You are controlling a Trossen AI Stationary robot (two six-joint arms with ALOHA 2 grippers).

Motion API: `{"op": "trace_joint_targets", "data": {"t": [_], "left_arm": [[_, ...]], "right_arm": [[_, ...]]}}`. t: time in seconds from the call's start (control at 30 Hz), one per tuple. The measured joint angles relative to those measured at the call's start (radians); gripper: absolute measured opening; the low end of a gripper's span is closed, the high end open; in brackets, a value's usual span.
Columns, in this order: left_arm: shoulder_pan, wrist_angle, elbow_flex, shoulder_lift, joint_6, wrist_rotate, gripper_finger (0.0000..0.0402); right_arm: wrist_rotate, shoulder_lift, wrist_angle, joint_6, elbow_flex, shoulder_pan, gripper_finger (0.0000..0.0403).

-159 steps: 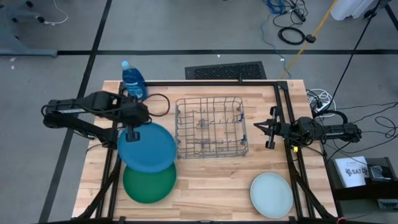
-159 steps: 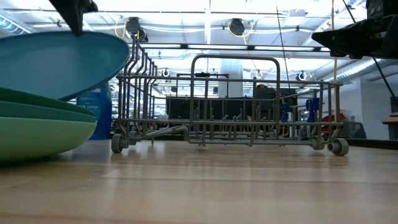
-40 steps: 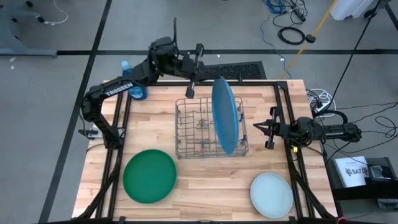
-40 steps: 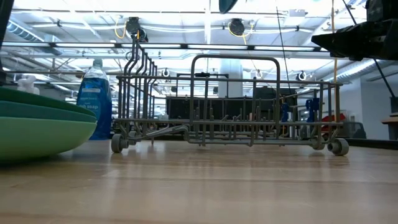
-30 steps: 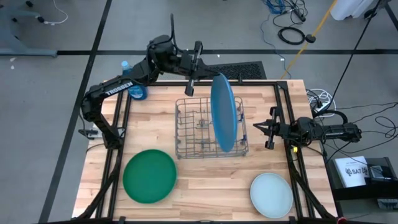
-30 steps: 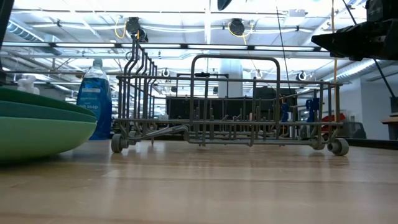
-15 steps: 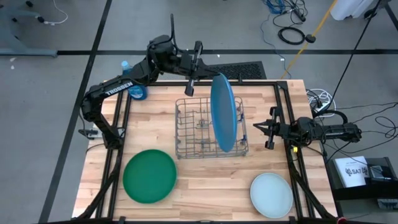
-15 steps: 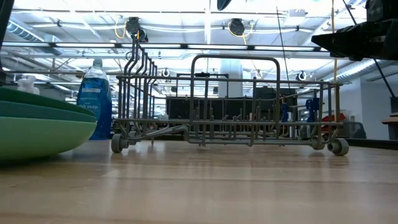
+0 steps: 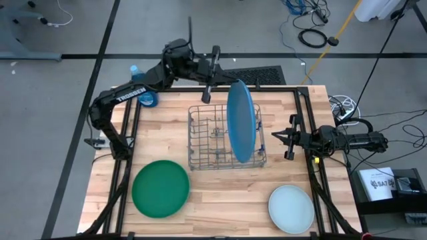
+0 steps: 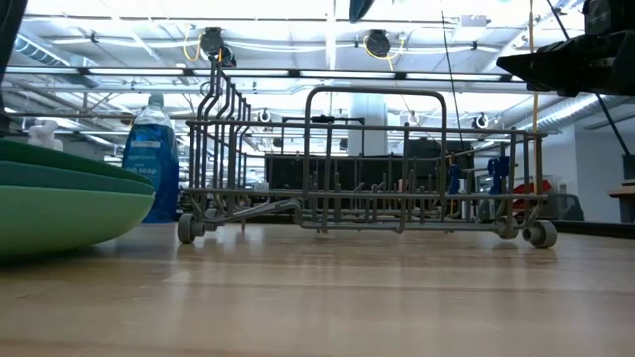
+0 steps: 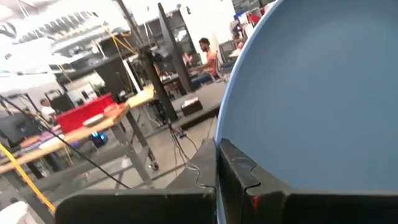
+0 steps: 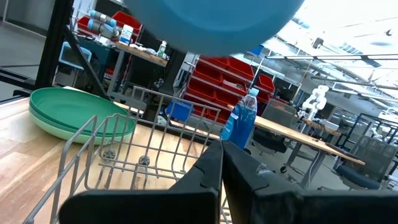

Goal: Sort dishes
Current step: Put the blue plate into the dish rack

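The left end effector (image 9: 212,85) pinches the blue plate (image 9: 241,121) on edge above the wire rack (image 9: 225,137). The right end effector (image 9: 289,138), pressed together, waits beside the rack. A soap bottle (image 9: 145,95) is half hidden behind the left arm.

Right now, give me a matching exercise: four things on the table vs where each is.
Things:
1. blue plate
2. dark green plate
3. pale plate
4. blue bottle

Places:
A. flat on the table near the front right corner
B. held on edge above the wire rack by the left hand
C. standing at the back left of the table
D. on top of the stack at the front left of the table

Pairs: 1-B, 2-D, 3-A, 4-C
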Motion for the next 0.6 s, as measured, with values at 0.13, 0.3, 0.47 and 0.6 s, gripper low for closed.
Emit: {"op": "trace_joint_targets", "data": {"t": [0.13, 0.3, 0.47, 0.6], "left_arm": [[-0.007, 0.012, 0.0, 0.052, 0.0, -0.004, 0.0], [-0.011, 0.067, 0.0, 0.101, -0.004, -0.003, 0.0], [-0.011, 0.078, 0.0, 0.141, -0.01, -0.004, 0.0], [-0.011, 0.076, 0.0, 0.164, -0.011, -0.015, 0.0]], "right_arm": [[0.0, 0.0, 0.001, -0.01, 0.0, 0.0, 0.0004], [0.0, 0.0, 0.001, -0.022, 0.0, 0.0, 0.0004], [0.0, 0.0, 0.001, -0.023, 0.0, 0.0, 0.0004], [0.0, 0.0, 0.001, -0.023, 0.0, 0.0, 0.0004]]}}
